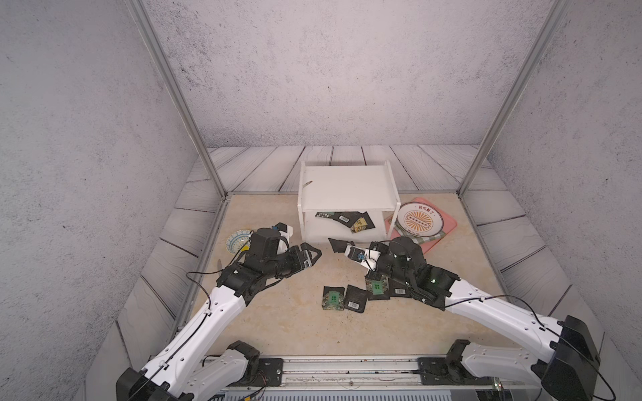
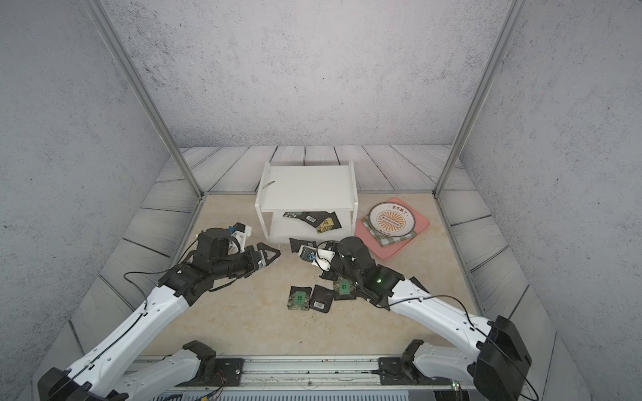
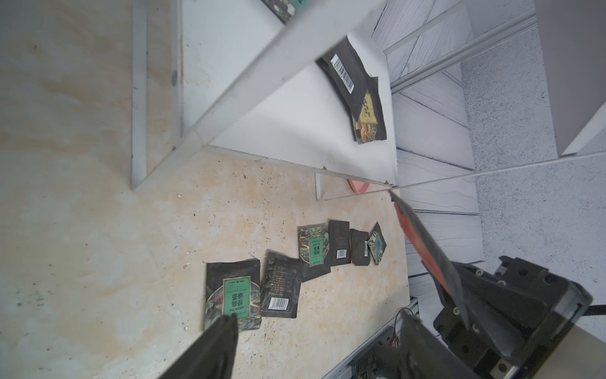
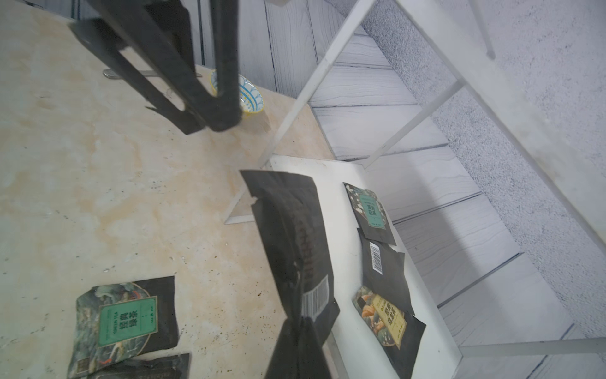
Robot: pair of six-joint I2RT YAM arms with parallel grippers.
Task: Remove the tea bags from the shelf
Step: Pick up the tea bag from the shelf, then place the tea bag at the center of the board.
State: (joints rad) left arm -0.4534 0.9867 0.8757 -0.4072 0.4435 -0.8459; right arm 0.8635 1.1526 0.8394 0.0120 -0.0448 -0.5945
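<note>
1. Left gripper (image 1: 310,256): jaws spread, nothing between them, hovering over the table (image 1: 278,312) near the shelf (image 1: 344,187)'s front-left leg, at about 9 o'clock of the scene centre.
2. Shelf: at 12 o'clock, top tier bare. The lower tier holds a few tea bags (image 1: 351,220), overlapping, toward its right side; the right wrist view shows three there.
3. Right gripper (image 4: 300,315): fingers pressed together on one corner of a black tea bag (image 4: 292,242), barcode face showing. The bag hangs clear of the shelf, just in front of the lower tier.
4. Drop pile (image 1: 351,297): several sachets lie on the table at 5–6 o'clock, beside and partly under the right arm.
5. Step in hand, as judged: carry-out of one bag, pick done, release not yet done.
6. Next move calls for: swing the held bag over the pile, spread the jaws, then return to the lower tier. The remaining bags overlap, so a single edge must be pinched.
</note>
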